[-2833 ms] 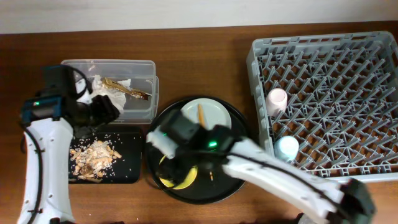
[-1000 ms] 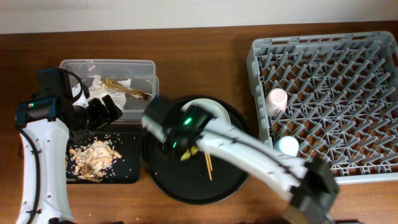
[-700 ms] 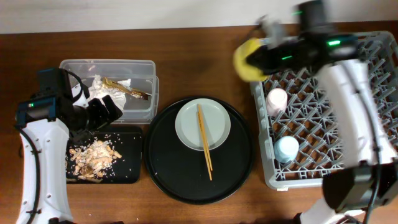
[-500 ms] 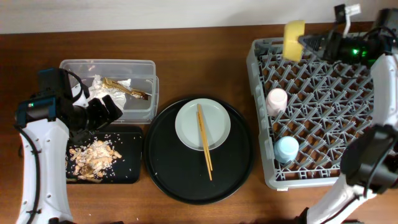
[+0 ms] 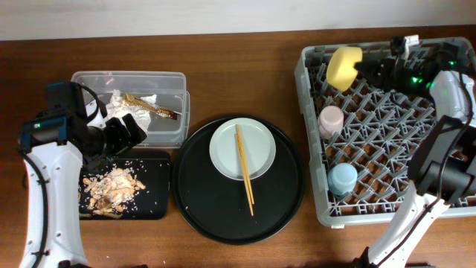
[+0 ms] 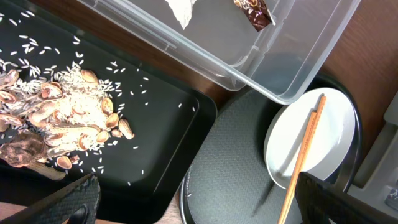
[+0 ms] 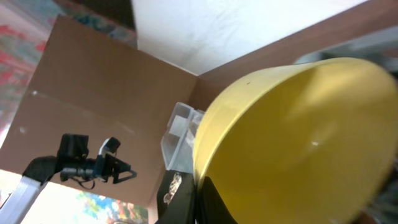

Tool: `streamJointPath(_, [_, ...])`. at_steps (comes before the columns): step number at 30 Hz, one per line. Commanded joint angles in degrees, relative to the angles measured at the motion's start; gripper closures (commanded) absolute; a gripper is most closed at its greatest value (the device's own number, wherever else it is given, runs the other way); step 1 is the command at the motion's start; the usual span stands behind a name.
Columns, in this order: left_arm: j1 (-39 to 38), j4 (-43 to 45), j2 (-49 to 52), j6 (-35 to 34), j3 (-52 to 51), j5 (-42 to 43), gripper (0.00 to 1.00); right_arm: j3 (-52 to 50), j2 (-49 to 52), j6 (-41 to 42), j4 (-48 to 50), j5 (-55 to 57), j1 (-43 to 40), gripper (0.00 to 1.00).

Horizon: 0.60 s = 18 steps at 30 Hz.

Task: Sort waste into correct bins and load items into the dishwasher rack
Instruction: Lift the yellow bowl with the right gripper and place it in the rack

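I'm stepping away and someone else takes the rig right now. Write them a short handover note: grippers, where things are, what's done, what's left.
Right gripper: shut on the yellow bowl, held over the dishwasher rack's far-left corner, not yet released.
Left gripper: open, holding nothing, at the edge of the clear tub.
Done: napkin and wrapper in the clear tub; food scraps on the black tray; pink cup and blue cup in the rack.
Left: set the bowl down, then load the plate and chopsticks from the round tray.
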Motion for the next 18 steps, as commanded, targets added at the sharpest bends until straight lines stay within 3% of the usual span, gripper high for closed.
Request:
streamJointPath(1, [0.15, -0.04, -0.35, 0.04, 0.74, 0.59, 0.01, 0.22, 0.42, -0.57, -1.88, 5.75, -3.72, 0.84])
streamJointPath(3, [0.15, -0.04, -0.35, 0.04, 0.74, 0.59, 0.01, 0.22, 0.39, -0.55, -3.26, 5.73, -5.86, 0.75])
streamJointPath(4, [0.15, -0.04, -0.35, 0.04, 0.74, 0.59, 0.01, 0.22, 0.39, -0.55, -4.17, 5.73, -7.3, 0.54])
streamJointPath(7, [0.15, -0.04, -0.35, 0.04, 0.74, 0.59, 0.01, 0.24, 0.24, 0.07, -4.66, 5.77, -9.42, 0.44])
streamJointPath(13, [0.15, -0.04, -0.35, 0.04, 0.74, 0.59, 0.01, 4.92, -7.15, 1.4, -13.27, 28.63, -5.57, 0.43])
streamJointPath(18, [0.15, -0.04, -0.35, 0.04, 0.74, 0.59, 0.01, 6.67, -22.58, 3.08, -18.75, 58.93, 16.85, 0.44])
